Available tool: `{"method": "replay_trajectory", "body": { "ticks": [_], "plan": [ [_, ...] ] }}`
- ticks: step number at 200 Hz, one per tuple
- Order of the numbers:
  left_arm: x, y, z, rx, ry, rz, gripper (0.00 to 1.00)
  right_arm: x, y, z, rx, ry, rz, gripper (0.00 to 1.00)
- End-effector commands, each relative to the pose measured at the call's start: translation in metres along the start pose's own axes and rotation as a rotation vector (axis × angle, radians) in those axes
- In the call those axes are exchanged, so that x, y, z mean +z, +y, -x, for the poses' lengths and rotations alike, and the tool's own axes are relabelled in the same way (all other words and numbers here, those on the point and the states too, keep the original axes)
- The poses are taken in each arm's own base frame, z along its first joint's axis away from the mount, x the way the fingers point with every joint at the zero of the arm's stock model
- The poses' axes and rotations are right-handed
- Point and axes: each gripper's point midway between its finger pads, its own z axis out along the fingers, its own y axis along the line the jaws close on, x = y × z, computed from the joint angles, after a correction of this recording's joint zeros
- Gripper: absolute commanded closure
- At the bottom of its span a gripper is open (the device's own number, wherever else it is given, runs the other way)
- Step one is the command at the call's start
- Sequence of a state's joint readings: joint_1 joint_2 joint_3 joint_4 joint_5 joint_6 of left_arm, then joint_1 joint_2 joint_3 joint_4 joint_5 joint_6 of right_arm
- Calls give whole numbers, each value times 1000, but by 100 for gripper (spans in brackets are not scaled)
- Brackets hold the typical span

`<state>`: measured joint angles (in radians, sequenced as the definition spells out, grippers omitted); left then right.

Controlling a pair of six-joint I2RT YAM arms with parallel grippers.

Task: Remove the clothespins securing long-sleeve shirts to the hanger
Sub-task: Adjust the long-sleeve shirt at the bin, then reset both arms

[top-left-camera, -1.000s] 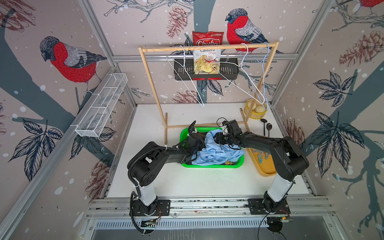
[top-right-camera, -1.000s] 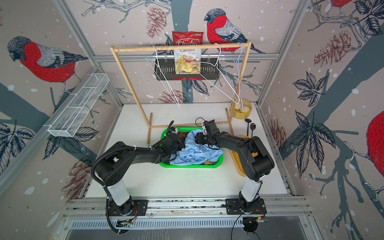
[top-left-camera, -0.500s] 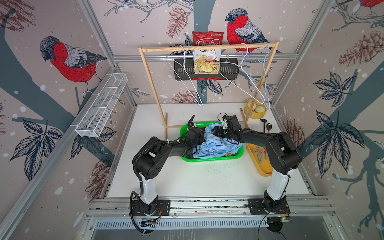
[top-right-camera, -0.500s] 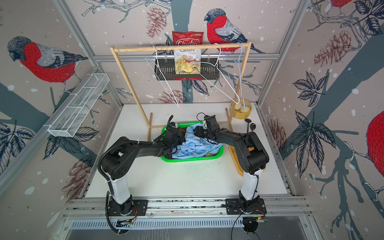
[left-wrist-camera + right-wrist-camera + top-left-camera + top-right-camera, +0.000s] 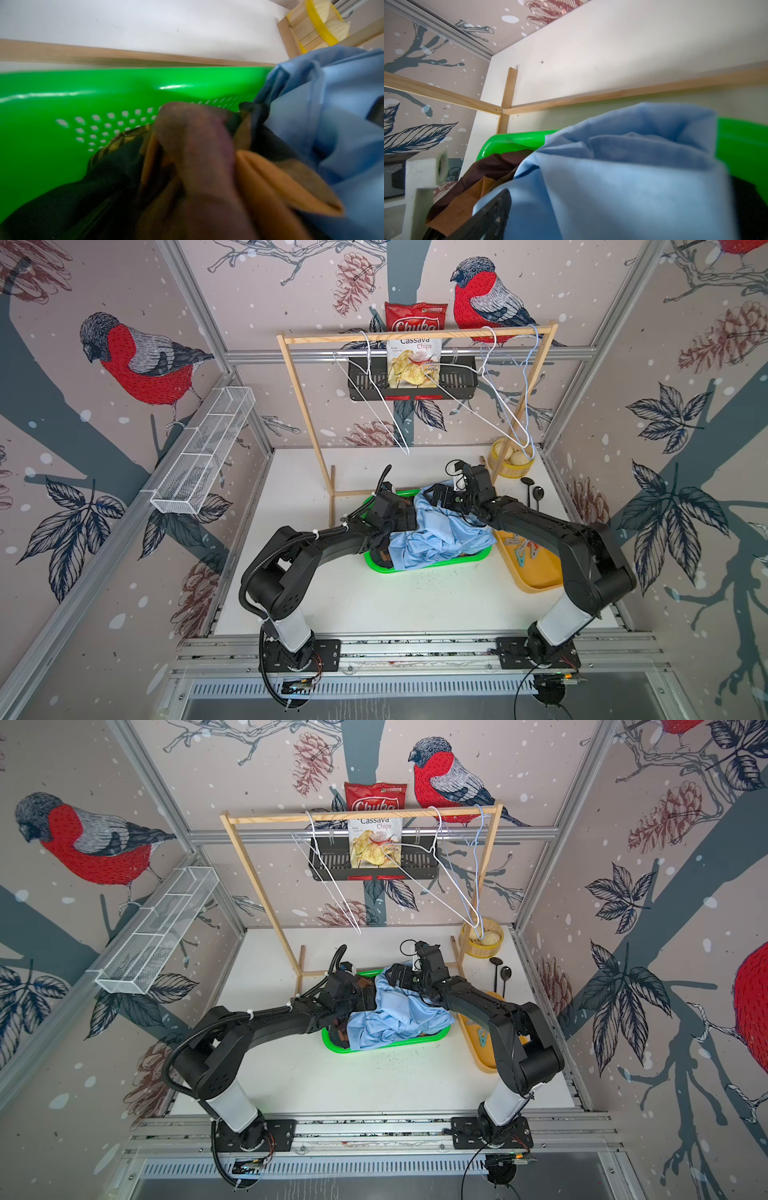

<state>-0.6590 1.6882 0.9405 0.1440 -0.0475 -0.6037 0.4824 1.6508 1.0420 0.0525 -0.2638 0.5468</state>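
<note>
Blue shirt [image 5: 440, 541] crumpled in green basket [image 5: 419, 571], long axis along basket. Left end effector [image 5: 409, 516]: jaw state cannot be determined. Right end effector [image 5: 438, 495]: jaws open.

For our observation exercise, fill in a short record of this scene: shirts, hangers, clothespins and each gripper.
shirts: blue shirt heaped over a dark plaid shirt in the green basket
hangers: wire hangers, bare, on the wooden rail
clothespins: several lying on the yellow tray
left gripper: at the dark plaid shirt, opening unclear
right gripper: at the blue shirt, open
</note>
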Motion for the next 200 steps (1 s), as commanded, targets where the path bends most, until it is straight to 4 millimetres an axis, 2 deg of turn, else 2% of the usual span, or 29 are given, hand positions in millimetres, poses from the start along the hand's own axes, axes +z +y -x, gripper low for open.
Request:
{"method": "replay_trajectory", "body": {
  "ticks": [1, 11, 32, 37, 70, 85, 95, 102, 121, 130, 152, 155, 158, 170, 184, 200],
  "plan": [
    [-18, -12, 11, 52, 4, -26, 1, -15, 6, 25, -49, -83, -28, 0],
    [-25, -15, 21, 61, -12, -25, 1, -20, 5, 32, -53, -97, -42, 0],
    [-36, -9, 28, 63, -18, -17, 1, -30, 8, 43, -59, -112, -49, 0],
    [-41, -15, 42, 60, -42, -31, 1, -33, 8, 44, -60, -114, -56, 0],
    [-67, -8, 60, 65, -76, -31, 1, -48, 9, 45, -40, -91, -49, 0],
    [-84, -2, 69, 63, -105, -26, 1, -62, 7, 46, -38, -112, -64, 0],
    [-101, 0, 82, 49, -148, -43, 1, -73, 6, 48, -38, -132, -73, 0],
    [-109, 7, 81, 38, -157, -54, 1, -80, 5, 50, -42, -146, -86, 0],
    [-147, 16, 102, 37, -282, -44, 1, -103, -3, 60, -63, -209, -151, 0],
    [-165, 22, 112, 53, -348, -13, 2, -114, -10, 66, -77, -252, -195, 0],
    [-198, 44, 127, 89, -474, 106, 4, -143, -45, 81, -58, -364, -350, 0],
    [-202, 48, 129, 92, -491, 133, 4, -143, -52, 80, -59, -372, -373, 0],
    [-206, 53, 131, 91, -510, 159, 4, -153, -53, 83, -62, -406, -383, 0],
    [-223, 75, 135, 95, -599, 281, 4, -171, -77, 83, -48, -485, -480, 0],
    [-233, 102, 131, 131, -666, 423, 4, -186, -104, 79, -37, -561, -566, 0],
    [-232, 128, 119, 190, -706, 535, 3, -193, -120, 73, -34, -612, -573, 0]
  ]
}}
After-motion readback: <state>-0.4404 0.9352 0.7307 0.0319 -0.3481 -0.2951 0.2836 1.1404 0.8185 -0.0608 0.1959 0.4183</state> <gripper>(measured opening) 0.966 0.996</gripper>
